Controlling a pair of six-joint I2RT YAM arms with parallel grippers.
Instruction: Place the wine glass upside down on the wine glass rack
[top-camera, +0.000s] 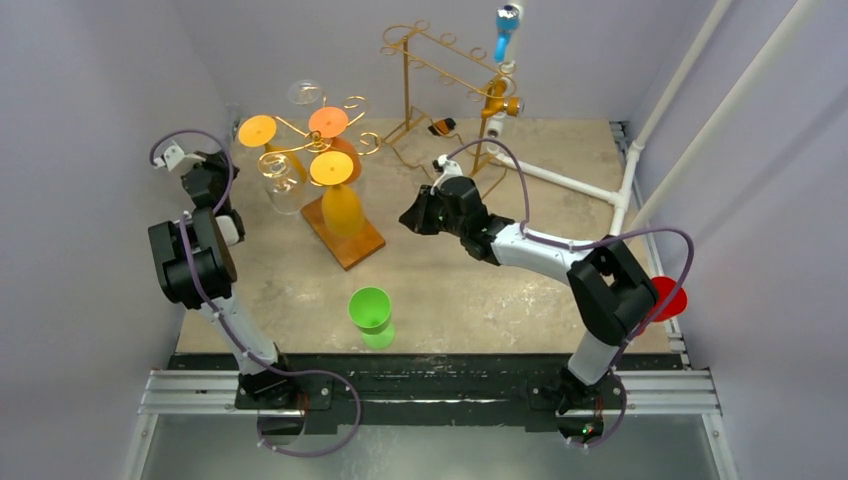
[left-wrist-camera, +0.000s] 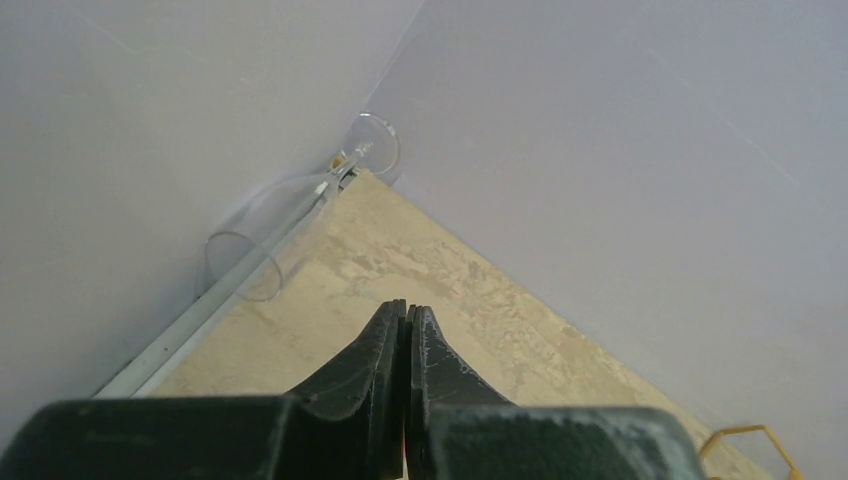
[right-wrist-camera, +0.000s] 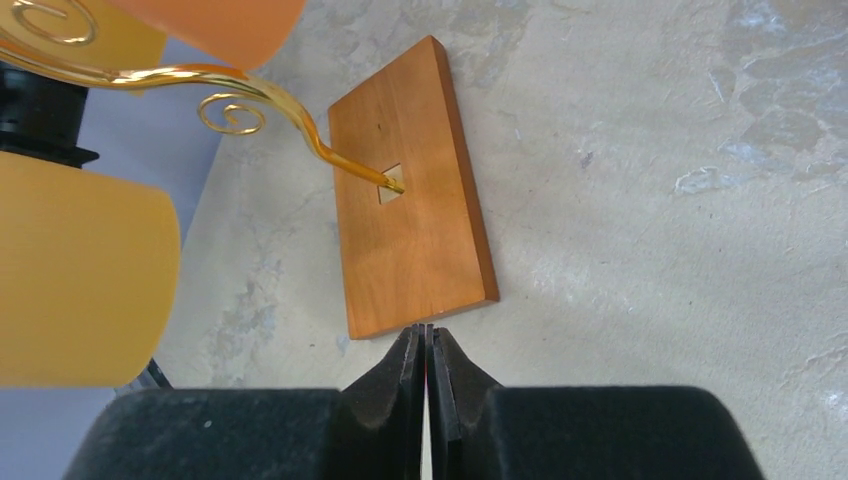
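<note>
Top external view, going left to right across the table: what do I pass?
Left arm → glass rack on its wooden base → right gripper, jaws shut → white pipe → red cup. The green cup and bare gold rack share their left-to-right span with others, so left out.

Closed left gripper (left-wrist-camera: 408, 310) (empty) faces clear wine glass (left-wrist-camera: 262, 238).

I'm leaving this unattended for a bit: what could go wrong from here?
The right gripper sits shut right at the rack's wooden base; a nudge could shake the hung orange glasses. The green glass stands upright in the open, easy to tip on approach. The red glass by the right arm's elbow could get knocked.
</note>
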